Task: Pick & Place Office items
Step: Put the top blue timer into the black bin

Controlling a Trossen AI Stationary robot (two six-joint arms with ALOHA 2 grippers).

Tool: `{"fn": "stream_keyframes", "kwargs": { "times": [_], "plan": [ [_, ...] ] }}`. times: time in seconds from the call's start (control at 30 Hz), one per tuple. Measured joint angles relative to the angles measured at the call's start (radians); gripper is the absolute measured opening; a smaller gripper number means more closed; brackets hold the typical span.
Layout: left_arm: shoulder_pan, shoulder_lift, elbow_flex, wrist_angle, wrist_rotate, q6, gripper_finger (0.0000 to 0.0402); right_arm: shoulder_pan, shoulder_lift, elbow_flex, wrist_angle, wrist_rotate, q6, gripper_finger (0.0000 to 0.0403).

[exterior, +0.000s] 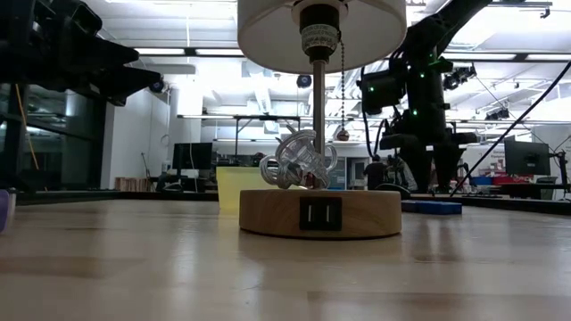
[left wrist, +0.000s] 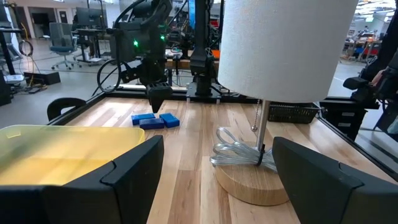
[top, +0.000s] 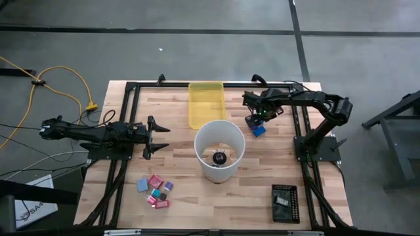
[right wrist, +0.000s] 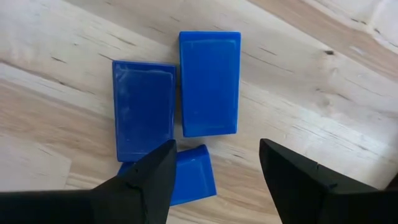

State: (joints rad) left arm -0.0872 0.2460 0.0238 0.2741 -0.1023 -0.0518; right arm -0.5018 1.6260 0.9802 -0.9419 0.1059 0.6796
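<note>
Three flat bright-blue rectangular pieces (right wrist: 208, 84) lie side by side on the wooden table, right of the yellow tray; they also show in the high view (top: 258, 130) and the left wrist view (left wrist: 155, 119). My right gripper (right wrist: 214, 180) hangs open just above them, pointing down, with the smallest blue piece (right wrist: 194, 174) below its gap. A cluster of tiny pink, red, purple and light-blue pieces (top: 156, 191) lies near the table's front left. My left gripper (top: 155, 136) waits open at the table's left, level, pointing at the lamp.
A lamp with a white shade (top: 220, 149) and a round wooden base (exterior: 318, 212) stands mid-table. The yellow translucent tray (top: 206, 103) lies behind it at the far edge. A black flat item (top: 285, 202) lies at the front right. A black frame (top: 131, 88) borders the table.
</note>
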Motion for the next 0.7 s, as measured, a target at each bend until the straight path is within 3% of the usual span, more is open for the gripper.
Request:
{"fn": "stream_keyframes", "kwargs": {
  "times": [0.7],
  "plan": [
    [0.0, 0.0, 0.0, 0.0, 0.0, 0.0, 0.0293, 0.013, 0.0, -0.065, 0.075, 0.007, 0.008, 0.0217]
  ]
}}
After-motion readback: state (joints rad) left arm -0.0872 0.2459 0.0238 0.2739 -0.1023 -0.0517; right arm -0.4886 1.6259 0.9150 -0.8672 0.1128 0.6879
